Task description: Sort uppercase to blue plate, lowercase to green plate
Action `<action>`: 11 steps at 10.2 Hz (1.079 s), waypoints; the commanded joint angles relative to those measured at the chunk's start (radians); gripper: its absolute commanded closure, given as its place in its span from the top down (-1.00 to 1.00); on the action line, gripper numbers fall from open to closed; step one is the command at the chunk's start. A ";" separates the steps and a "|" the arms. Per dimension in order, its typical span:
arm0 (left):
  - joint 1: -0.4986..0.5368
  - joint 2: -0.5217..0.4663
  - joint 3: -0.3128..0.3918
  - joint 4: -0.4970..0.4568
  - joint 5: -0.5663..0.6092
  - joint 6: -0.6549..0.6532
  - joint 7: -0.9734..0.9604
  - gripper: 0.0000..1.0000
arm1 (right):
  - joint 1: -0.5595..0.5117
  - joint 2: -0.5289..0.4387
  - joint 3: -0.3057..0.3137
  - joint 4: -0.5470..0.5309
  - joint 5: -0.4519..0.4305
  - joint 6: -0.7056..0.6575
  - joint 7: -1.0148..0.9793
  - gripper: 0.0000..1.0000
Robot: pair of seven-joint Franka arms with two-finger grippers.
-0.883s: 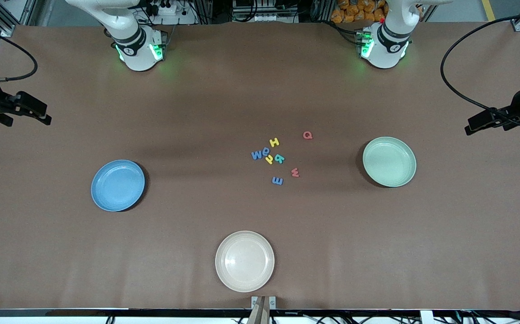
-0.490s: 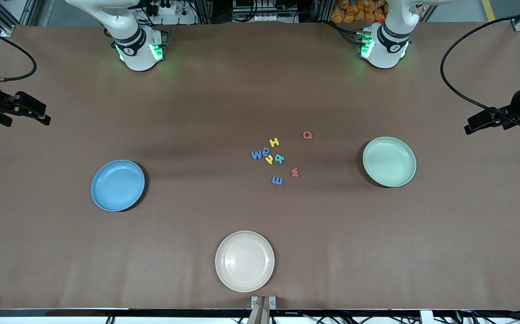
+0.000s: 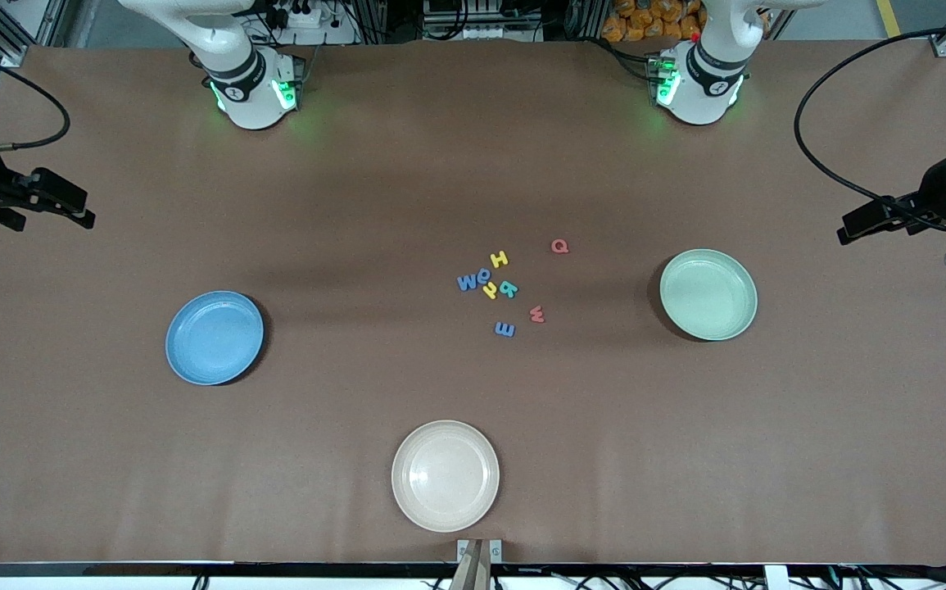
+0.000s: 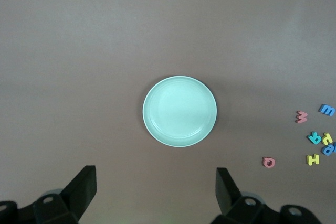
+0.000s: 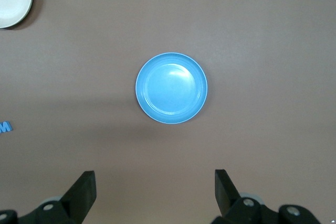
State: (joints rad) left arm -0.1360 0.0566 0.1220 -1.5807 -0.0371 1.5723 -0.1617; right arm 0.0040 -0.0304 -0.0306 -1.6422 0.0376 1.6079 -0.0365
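your left claw (image 4: 155, 192) hangs spread above the surface near the green plate (image 3: 708, 294); your right claw (image 5: 155, 192) hangs spread near the blue plate (image 3: 215, 337). uppercase (image 3: 499, 260) and lowercase (image 3: 504, 329) letters lie mixed between both plates, on neither.

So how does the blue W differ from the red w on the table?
The blue W is larger than the red w. The blue W touches the tight cluster of letters, while the red w lies apart, nearer the front camera and toward the green plate. Both lie flat, not yet on a plate.
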 commanded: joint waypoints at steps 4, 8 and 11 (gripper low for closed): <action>-0.020 0.015 -0.097 -0.030 0.007 -0.008 -0.151 1.00 | 0.031 0.007 -0.017 -0.011 0.007 0.013 -0.006 1.00; -0.022 0.084 -0.169 -0.047 -0.040 0.038 -0.186 1.00 | 0.040 0.023 -0.017 -0.011 0.007 0.020 -0.002 1.00; -0.049 0.149 -0.246 -0.074 -0.040 0.141 -0.307 1.00 | 0.050 0.037 -0.017 -0.011 0.007 0.032 0.006 1.00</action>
State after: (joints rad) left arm -0.1669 0.1871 -0.0930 -1.6394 -0.0664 1.6677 -0.3991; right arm 0.0339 0.0066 -0.0321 -1.6480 0.0376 1.6301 -0.0363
